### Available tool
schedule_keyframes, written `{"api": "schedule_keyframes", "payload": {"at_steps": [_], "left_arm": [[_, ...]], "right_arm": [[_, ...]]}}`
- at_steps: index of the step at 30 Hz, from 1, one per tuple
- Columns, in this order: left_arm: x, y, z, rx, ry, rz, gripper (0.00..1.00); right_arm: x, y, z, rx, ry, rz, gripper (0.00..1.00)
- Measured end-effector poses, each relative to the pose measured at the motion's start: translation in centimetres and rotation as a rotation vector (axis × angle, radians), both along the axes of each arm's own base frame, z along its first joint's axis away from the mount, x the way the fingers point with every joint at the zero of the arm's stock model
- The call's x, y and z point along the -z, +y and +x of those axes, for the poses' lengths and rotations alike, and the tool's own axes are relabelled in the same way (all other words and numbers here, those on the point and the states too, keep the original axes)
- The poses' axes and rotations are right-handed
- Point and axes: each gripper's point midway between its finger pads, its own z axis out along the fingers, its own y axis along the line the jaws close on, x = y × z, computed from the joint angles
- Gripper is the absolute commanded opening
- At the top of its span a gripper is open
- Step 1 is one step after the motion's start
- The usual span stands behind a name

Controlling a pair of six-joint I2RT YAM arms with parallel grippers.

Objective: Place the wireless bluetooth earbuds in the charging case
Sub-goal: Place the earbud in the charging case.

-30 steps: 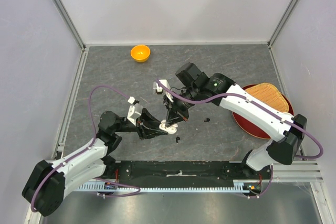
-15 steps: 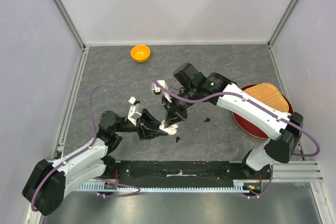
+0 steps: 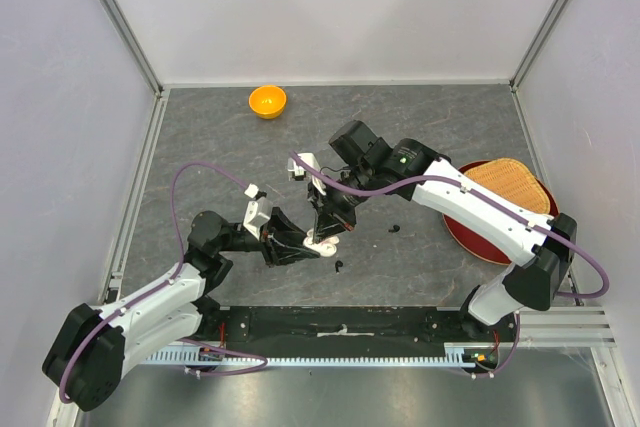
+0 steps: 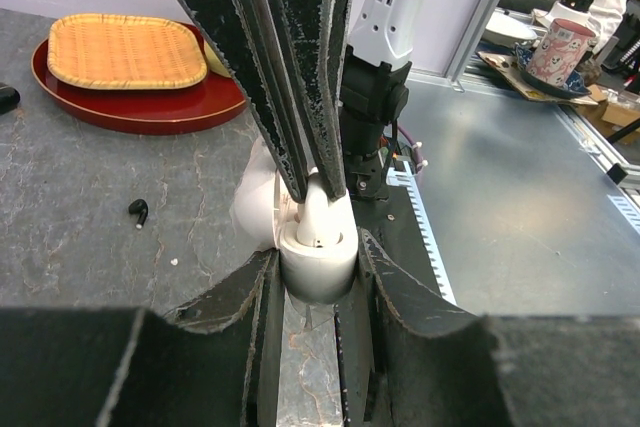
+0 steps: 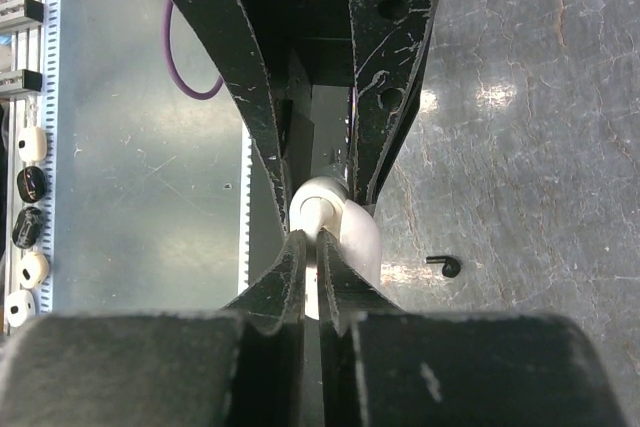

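My left gripper (image 4: 318, 269) is shut on a small white charging case (image 4: 318, 265) whose lid (image 4: 255, 207) stands open, held well above the table's near middle (image 3: 320, 243). A white earbud (image 4: 320, 215) stands upright in the case's socket. My right gripper (image 5: 316, 239) comes down from above and is shut on the top of that earbud (image 5: 322, 209). In the top view the right gripper (image 3: 326, 231) meets the left gripper (image 3: 303, 244) over the case. One black earbud (image 3: 340, 267) lies loose on the table (image 4: 137, 211), to the right of the case in the right wrist view (image 5: 446, 265).
A small black rounded thing (image 3: 395, 228) lies between the grippers and a red tray (image 3: 470, 232) that carries a woven mat (image 3: 512, 185). An orange bowl (image 3: 267, 101) stands at the back. Several white and black pieces (image 5: 26, 237) sit by the front rail.
The right arm's wrist has edged slightly left and down over the case. The left arm and the case have stayed put.
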Motion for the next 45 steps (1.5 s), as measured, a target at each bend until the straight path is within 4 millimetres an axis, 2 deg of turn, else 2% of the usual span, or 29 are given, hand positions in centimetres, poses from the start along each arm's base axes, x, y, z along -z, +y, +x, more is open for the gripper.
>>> {"api": "schedule_keyframes", "payload": {"at_steps": [2,3,5,7,20,22,29,32,45], "left_arm": [[0.0,0.0,0.0,-0.001,0.002,0.001,0.02],[0.0,0.0,0.0,-0.003,0.003,0.001,0.02],[0.0,0.0,0.1,-0.009,0.004,0.000,0.02],[0.0,0.0,0.3,-0.020,0.010,0.001,0.02],[-0.2,0.0,1.1,-0.068,0.015,-0.010,0.02],[-0.3,0.0,1.2,-0.074,0.015,-0.011,0.02],[-0.3,0.0,1.2,-0.077,0.014,-0.013,0.02],[-0.4,0.0,1.2,-0.076,0.010,-0.016,0.02],[-0.5,0.1,1.3,-0.094,0.005,-0.016,0.02]], "right_arm": [[0.0,0.0,0.1,0.004,-0.002,-0.002,0.16],[0.0,0.0,0.1,0.006,-0.001,-0.003,0.24],[0.0,0.0,0.1,0.010,0.000,-0.004,0.32],[-0.1,0.0,0.1,0.016,0.000,-0.006,0.37],[-0.6,0.2,0.9,0.061,-0.033,-0.019,0.42],[-0.6,0.2,1.1,0.074,-0.039,-0.025,0.40],[-1.0,0.2,1.8,0.122,-0.072,-0.022,0.14],[-1.3,0.2,2.1,0.138,-0.088,-0.018,0.10],[-0.9,0.1,2.1,0.141,-0.088,-0.020,0.11]]}}
